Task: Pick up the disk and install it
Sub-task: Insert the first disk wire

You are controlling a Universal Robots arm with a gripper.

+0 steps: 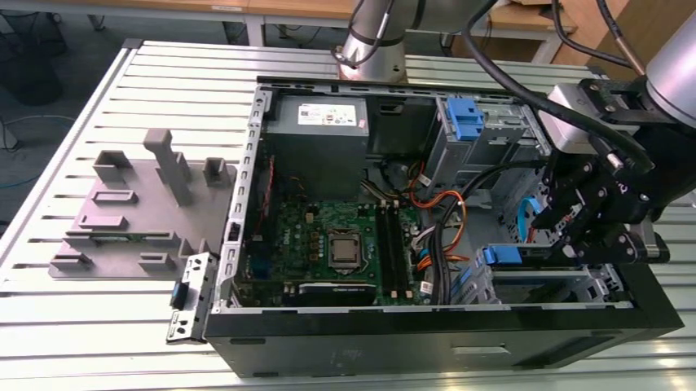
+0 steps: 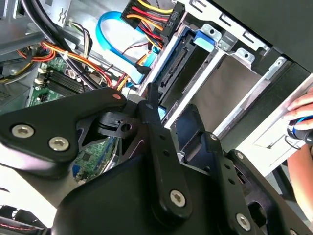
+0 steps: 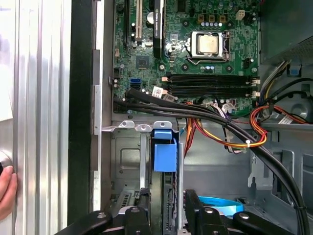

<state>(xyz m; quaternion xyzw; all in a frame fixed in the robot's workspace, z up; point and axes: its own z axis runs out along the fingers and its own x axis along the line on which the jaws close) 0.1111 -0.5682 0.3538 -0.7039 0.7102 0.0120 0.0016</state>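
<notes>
The disk [image 1: 503, 255] stands on edge in the metal drive cage at the exterior view's right front corner of the open computer case [image 1: 326, 342]. Its blue carrier tab [image 3: 165, 149] points toward the motherboard. Its connector edge [image 2: 174, 68] faces the cables in the second wrist view. My black gripper [image 1: 568, 244] reaches down into that cage. Its fingers [image 3: 143, 208] sit on either side of the disk, and the gripper [image 3: 168, 210] is part open, not shut on it. The disk's lower part is hidden by the gripper [image 2: 178, 117].
A grey power-supply box [image 1: 326, 122] and a bare blue bracket [image 1: 464, 118] sit at the case's back. Orange, black and blue cables [image 1: 441, 212] cross beside the cage. A grey fixture [image 1: 142, 204] lies on the slatted table. A person's hand [image 2: 303, 117] rests near the case.
</notes>
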